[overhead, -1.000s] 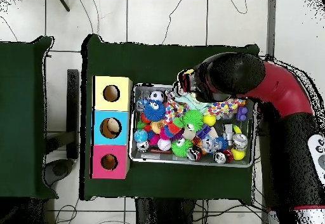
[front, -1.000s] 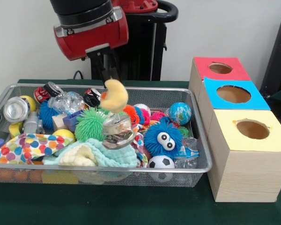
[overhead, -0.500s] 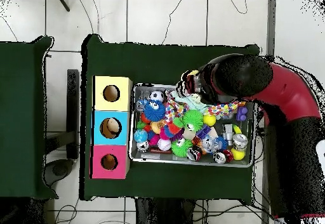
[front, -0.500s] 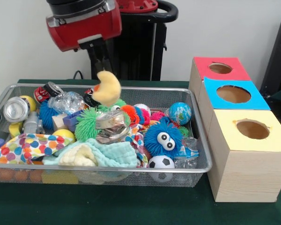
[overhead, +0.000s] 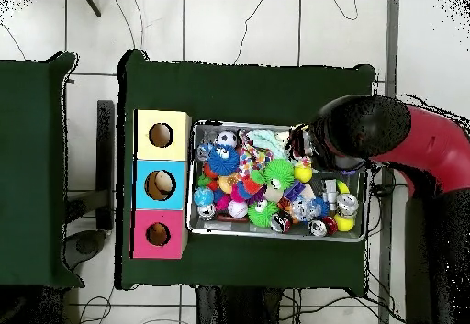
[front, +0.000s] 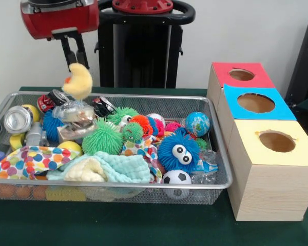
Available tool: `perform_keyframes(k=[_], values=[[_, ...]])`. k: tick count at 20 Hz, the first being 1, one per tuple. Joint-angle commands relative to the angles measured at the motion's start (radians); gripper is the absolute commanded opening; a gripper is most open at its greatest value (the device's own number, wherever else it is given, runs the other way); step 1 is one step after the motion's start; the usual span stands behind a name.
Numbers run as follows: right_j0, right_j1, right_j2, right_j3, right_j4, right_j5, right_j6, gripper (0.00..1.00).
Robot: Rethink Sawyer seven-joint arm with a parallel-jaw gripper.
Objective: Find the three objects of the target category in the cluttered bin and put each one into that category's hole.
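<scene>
My gripper [front: 76, 65] hangs high over the left end of the wire bin [front: 143, 96], shut on a yellow plush toy [front: 78, 82] that dangles above the clutter. A crumpled clear plastic piece [front: 74, 119] hangs from the toy. To the right of the bin stand three wooden boxes with holes: the red box [front: 223, 72], the blue box [front: 283, 110] and the yellow box [front: 297, 154]. In the overhead view the arm's head [overhead: 363, 129] covers the gripper and the toy, over the bin [overhead: 275, 235].
The bin holds a blue furry ball with eyes [front: 178, 151], a soccer ball [front: 176, 177], a globe ball [front: 197, 123], a green spiky ball [front: 102, 138], a polka-dot cloth [front: 31, 156], a mint towel [front: 118, 169] and a silver can [front: 17, 119].
The gripper has carried the yellow toy leftward and slightly higher, from the bin's middle to its left end. The clear plastic piece shifted left beneath it.
</scene>
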Motion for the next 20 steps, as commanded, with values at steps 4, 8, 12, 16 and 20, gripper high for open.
perform_keyframes(k=[4, 8, 12, 16, 20], values=[[-0.018, 0.049, 0.000, 0.074, 0.038, 0.300, 0.002, 0.00], [-0.004, 0.058, -0.021, 0.043, -0.024, 0.288, 0.011, 0.00], [-0.011, 0.049, -0.020, 0.042, -0.018, 0.224, 0.031, 0.00], [-0.021, 0.020, -0.017, 0.042, -0.028, 0.173, 0.011, 0.00], [-0.032, 0.015, -0.014, 0.038, -0.038, 0.139, -0.002, 0.00]])
